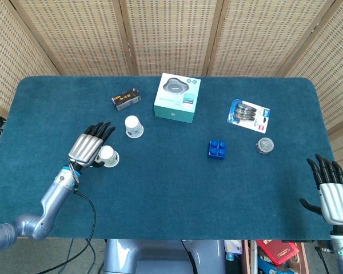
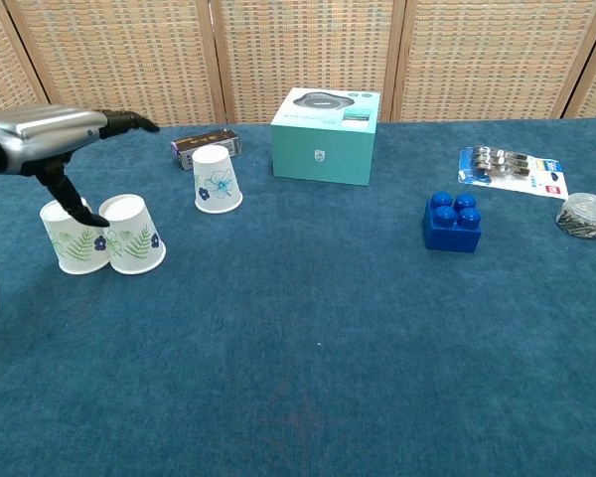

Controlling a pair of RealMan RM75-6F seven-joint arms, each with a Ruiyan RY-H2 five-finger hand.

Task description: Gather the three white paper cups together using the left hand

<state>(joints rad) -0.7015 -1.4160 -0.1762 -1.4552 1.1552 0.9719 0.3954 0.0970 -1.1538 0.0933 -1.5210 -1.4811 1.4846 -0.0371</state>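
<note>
Two upturned white paper cups with leaf prints stand side by side at the table's left: one (image 2: 132, 235) (image 1: 108, 156) and its neighbour (image 2: 70, 237), which the hand hides in the head view. A third cup (image 2: 217, 180) (image 1: 134, 127) with a blue flower stands apart, further back and to the right. My left hand (image 2: 55, 142) (image 1: 89, 146) hovers over the pair with its fingers stretched out and holds nothing; the thumb hangs down between the two cups. My right hand (image 1: 333, 193) hovers open at the table's front right edge.
A teal box (image 2: 325, 122) stands behind the third cup, with a small dark box (image 2: 204, 145) to its left. A blue brick (image 2: 453, 221), a blister pack (image 2: 511, 169) and a small clear jar (image 2: 586, 214) lie on the right half.
</note>
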